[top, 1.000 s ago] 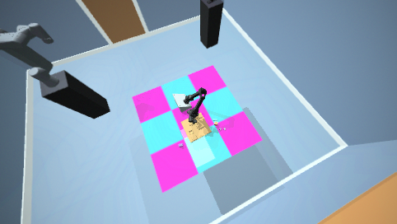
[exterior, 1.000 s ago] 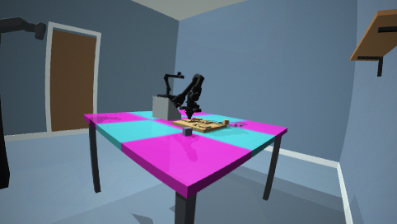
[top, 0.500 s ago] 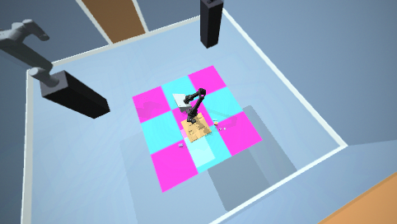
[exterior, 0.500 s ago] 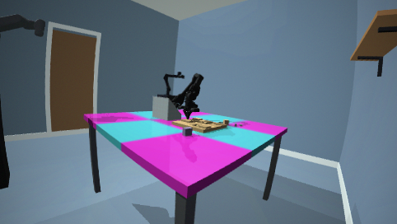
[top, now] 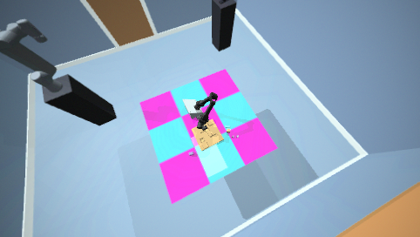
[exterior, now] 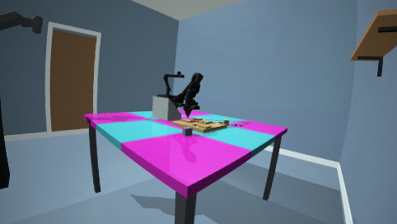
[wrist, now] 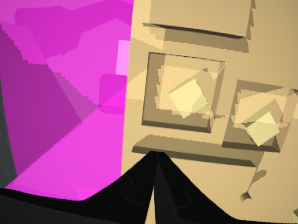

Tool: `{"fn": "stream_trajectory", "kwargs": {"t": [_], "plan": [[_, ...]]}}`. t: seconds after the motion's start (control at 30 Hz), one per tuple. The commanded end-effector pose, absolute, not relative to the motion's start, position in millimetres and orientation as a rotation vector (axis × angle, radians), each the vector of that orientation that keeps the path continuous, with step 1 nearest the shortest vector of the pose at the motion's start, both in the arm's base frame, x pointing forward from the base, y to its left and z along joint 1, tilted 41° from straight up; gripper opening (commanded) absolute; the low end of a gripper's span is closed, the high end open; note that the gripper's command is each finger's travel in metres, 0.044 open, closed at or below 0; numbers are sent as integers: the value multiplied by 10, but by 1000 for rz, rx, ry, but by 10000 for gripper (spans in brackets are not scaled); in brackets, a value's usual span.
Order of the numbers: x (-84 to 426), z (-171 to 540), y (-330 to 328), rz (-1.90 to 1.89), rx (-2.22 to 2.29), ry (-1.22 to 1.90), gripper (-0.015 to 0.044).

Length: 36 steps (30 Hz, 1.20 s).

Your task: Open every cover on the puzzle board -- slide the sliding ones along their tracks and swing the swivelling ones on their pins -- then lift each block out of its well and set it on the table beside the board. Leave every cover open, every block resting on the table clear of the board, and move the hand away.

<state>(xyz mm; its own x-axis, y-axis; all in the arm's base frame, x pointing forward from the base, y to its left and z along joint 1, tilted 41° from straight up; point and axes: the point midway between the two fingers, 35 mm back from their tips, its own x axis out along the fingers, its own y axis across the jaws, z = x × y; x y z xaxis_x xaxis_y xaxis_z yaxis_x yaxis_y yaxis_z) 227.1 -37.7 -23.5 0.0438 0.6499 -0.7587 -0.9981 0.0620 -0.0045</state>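
Observation:
The tan puzzle board (top: 213, 142) (exterior: 204, 130) (wrist: 272, 65) lies on the table. My gripper (top: 201, 128) (exterior: 188, 116) (wrist: 156, 157) is shut and empty, low over the board's arm-side part. In the wrist view, two recesses ahead of the fingertips each show a pale yellow square shape, one at left (wrist: 188, 98) and one at right (wrist: 261, 128); whether these are blocks is unclear. A flat raised cover (wrist: 197, 15) is at the top. A grey block (top: 191, 153) (exterior: 187, 132) and a tan block (top: 228, 130) (exterior: 226, 122) rest off the board on opposite sides. Other covers are too small to judge.
Two small pieces, one nearer (top: 233, 137) (exterior: 235, 124) and one farther (top: 237, 136) (exterior: 240, 124), lie beyond the tan block. The arm's pale grey base (top: 190, 107) (exterior: 161, 108) stands behind the board. The magenta and cyan table (top: 185, 179) (exterior: 161, 152) has open edges.

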Motion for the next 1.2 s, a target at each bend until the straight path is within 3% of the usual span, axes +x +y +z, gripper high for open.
{"fn": "stream_trajectory", "kwargs": {"t": [0.0, 0.6, 1.17], "plan": [[2268, -199, -416, 1408, -657, 685, 0], [2276, -63, -523, 1380, -606, 723, 0], [2845, 239, -362, 532, 553, 1456, 0]]}}
